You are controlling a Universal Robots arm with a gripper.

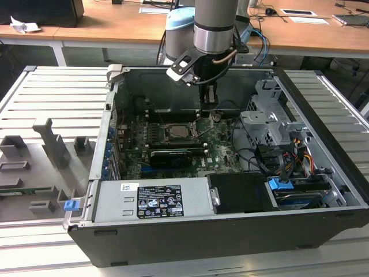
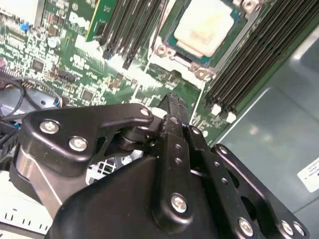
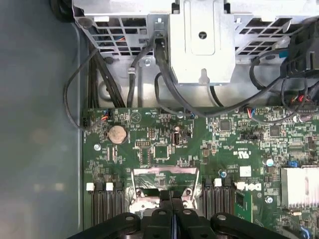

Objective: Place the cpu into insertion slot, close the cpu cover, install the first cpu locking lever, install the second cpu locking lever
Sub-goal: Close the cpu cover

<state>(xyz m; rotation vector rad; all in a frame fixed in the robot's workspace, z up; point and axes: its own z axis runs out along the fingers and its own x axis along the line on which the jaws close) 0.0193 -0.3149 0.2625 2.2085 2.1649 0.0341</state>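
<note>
While the gripper [image 1: 210, 111] hangs inside the computer case [image 1: 202, 236] in the exterior view, it stands just beside the insertion slot [image 1: 180, 131]. In the second wrist view its fingers are pressed together, empty, and the cpu [image 2: 205, 25] sits in the insertion slot; descend off-line and you could scrape it. In the first wrist view, memory slots [image 3: 104, 206] flank it and cables [image 3: 162, 64] trail near.

A ribbed grey metal table [image 1: 52, 92] carries the open computer case [image 1: 230, 236]. Behind the case runs a wooden desk [image 1: 115, 23] with loose papers [image 1: 155, 10]; beside the case stand grey fixtures [image 1: 52, 141].
</note>
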